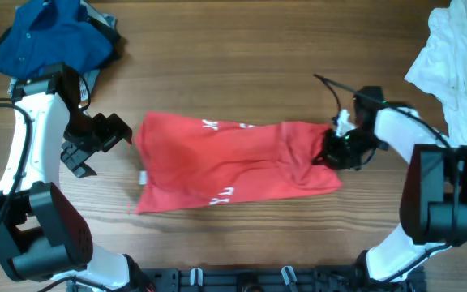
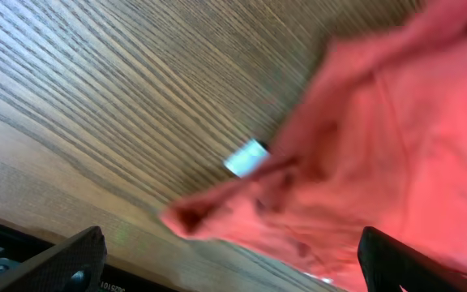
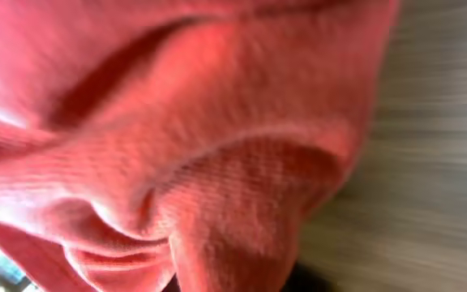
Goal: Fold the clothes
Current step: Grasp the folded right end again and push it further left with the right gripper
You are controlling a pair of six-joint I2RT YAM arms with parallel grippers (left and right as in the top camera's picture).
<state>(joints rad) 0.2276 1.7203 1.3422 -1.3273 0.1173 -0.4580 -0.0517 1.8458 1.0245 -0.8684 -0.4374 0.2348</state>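
The red T-shirt [image 1: 233, 162] lies folded lengthwise across the middle of the table, with white lettering showing and its white neck label [image 1: 143, 177] at the left edge. My left gripper [image 1: 112, 134] is open and empty, just left of the shirt's left edge; its wrist view shows the label [image 2: 247, 156] and the red cloth [image 2: 379, 162] between the spread fingers. My right gripper [image 1: 335, 150] is shut on the shirt's right end, and red cloth [image 3: 177, 146] fills its wrist view. A blue collared shirt [image 1: 51, 36] and a white garment [image 1: 452, 57] lie aside.
The blue shirt is bunched at the back left corner, behind my left arm. The white garment trails down the right edge, close to my right arm. A dark rail [image 1: 258, 280] runs along the table's front edge.
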